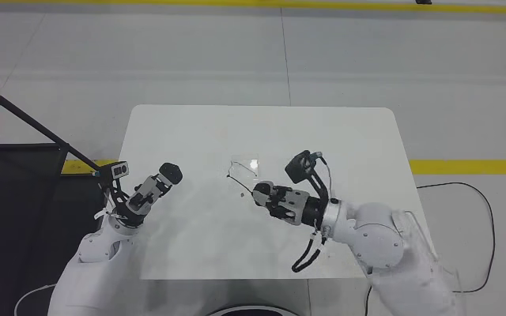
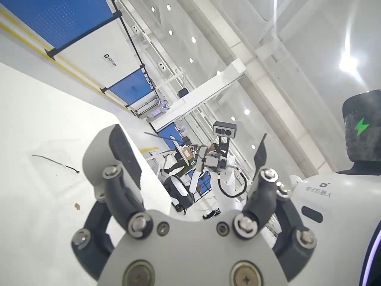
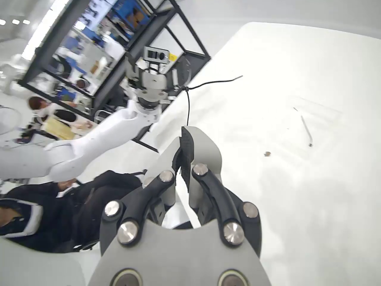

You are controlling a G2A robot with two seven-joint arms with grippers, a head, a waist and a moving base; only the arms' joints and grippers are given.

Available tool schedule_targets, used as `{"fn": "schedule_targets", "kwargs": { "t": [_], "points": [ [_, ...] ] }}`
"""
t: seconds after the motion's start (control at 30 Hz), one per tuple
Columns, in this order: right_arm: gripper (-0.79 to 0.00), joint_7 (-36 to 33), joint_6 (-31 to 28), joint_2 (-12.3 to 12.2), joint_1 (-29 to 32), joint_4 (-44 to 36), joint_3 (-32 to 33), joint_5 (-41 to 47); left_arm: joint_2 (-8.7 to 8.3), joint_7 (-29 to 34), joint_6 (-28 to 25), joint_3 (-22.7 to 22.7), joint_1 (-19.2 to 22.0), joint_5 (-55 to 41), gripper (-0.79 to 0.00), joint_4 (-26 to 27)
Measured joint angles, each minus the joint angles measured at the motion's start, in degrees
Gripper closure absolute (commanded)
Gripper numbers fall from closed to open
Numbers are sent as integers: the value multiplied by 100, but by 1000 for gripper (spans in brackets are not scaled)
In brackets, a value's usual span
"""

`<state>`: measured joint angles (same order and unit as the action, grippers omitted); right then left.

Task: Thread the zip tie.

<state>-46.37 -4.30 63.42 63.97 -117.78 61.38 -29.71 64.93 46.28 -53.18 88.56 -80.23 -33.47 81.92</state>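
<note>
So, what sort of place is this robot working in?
Most likely a large industrial hall or robotics test site, not a home. Yellow lines mark the grey floor, blue partition panels stand along the side, and a high ceiling carries rows of round lights.

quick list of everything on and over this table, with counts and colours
table: 1, white, under both arms
held zip ties: 2, black, joined together, raised off the table
loose zip tie: 1, grey, lying flat on the table
speck: 1, brown, on the table beside the loose zip tie
left gripper: 1, grey with black pads, open and empty, over the table's left part
right gripper: 1, grey with black pads, shut on one of the held zip ties
</note>
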Motion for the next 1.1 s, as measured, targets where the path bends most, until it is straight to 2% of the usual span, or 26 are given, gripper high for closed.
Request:
{"fn": "schedule_targets", "kwargs": {
  "t": [0.1, 0.23, 0.33, 0.43, 0.67, 0.83, 1.1],
  "points": [
    [0, -266, 980, 62, -162, -290, -574, -1529, 0, 0, 0, 0, 0, 0, -785, 0],
    [0, -903, 2065, 241, -677, -116, -1466, -3144, 0, 0, 0, 0, 0, 0, -785, 0],
    [0, -1338, 2717, 434, -1124, 195, -2042, -3961, 0, 0, 0, 0, 0, 0, -785, 0],
    [0, -1687, 3047, 644, -1544, 517, -2493, -4383, 0, 0, 0, 0, 0, 0, -785, 0],
    [0, -2264, 3312, 1135, -2330, 1422, -3119, -4612, 0, 0, 0, 0, 0, 0, -785, 0],
    [0, -2649, 3270, 1508, -2777, 2135, -3435, -4499, 0, 0, 0, 0, 0, 0, -785, 0],
    [0, -2779, 3162, 1987, -3131, 3031, -3673, -4322, 0, 0, 0, 0, 0, 0, -785, 0]
  ]
}}
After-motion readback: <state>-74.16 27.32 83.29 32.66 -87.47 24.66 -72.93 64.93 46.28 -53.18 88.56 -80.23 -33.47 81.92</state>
